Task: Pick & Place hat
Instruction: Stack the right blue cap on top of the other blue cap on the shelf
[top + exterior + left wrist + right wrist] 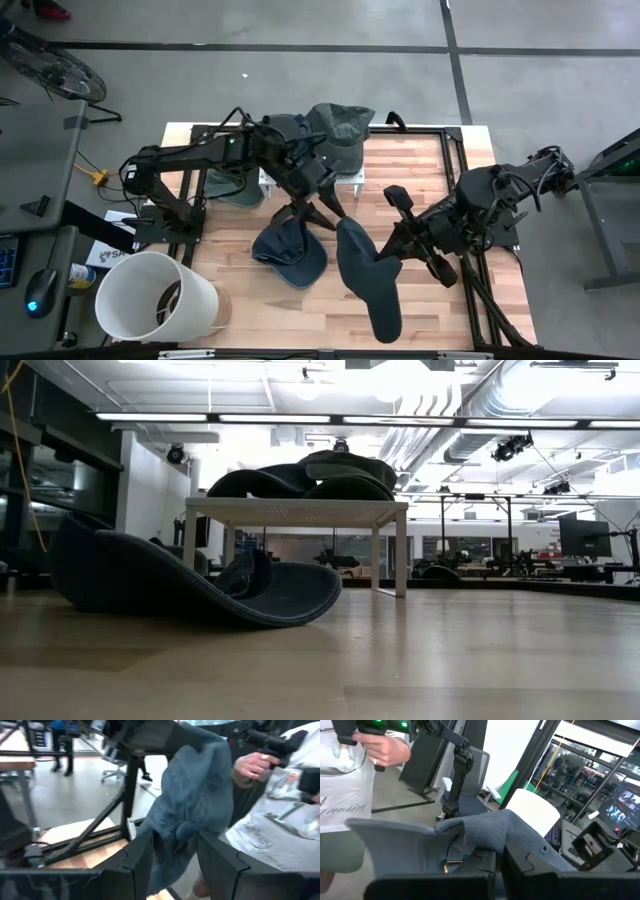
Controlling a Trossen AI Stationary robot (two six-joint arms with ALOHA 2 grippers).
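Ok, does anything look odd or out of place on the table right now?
Yes. Only the right arm holds a cap in the air: the left gripper is part open around it, and the right gripper is shut on the dark cap dangling past the table's front. Another cap lies upside down on the table.

Count on the table

Five hats (290,255), one white stand (350,180), one white bucket (150,300), two grippers (300,208).

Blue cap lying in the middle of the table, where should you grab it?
Probably pinch the brim of the blue cap, coming down from above: the cap lies flat on the table, and the brim juts out as a thin edge beside the soft crown.
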